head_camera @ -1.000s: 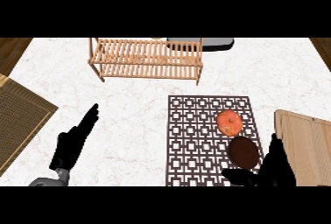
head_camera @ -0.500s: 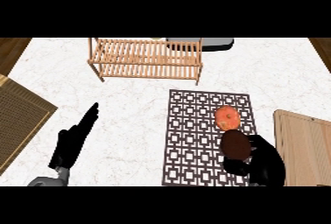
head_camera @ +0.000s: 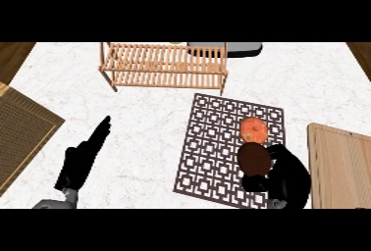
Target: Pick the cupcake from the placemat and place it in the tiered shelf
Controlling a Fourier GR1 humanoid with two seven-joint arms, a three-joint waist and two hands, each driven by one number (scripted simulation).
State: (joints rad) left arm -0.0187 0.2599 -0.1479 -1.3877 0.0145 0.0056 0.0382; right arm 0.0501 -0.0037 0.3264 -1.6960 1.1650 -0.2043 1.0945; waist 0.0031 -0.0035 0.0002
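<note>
Low at right, over near corner of patterned placemat (head_camera: 217, 142): right hand (head_camera: 286, 174), fingers curled toward brown cupcake (head_camera: 253, 158), touching its right side; whether actually clamped on it, cannot tell. Low at left on white counter (head_camera: 145, 117): left hand (head_camera: 83, 157), fingers straight and together, pointing up and away, holding nothing. One cupcake, on mat, just left of right hand. One orange round item (head_camera: 253, 128) just beyond cupcake. One wooden tiered shelf (head_camera: 165, 66) at far edge, well apart. One wooden board (head_camera: 340, 166) at right.
</note>
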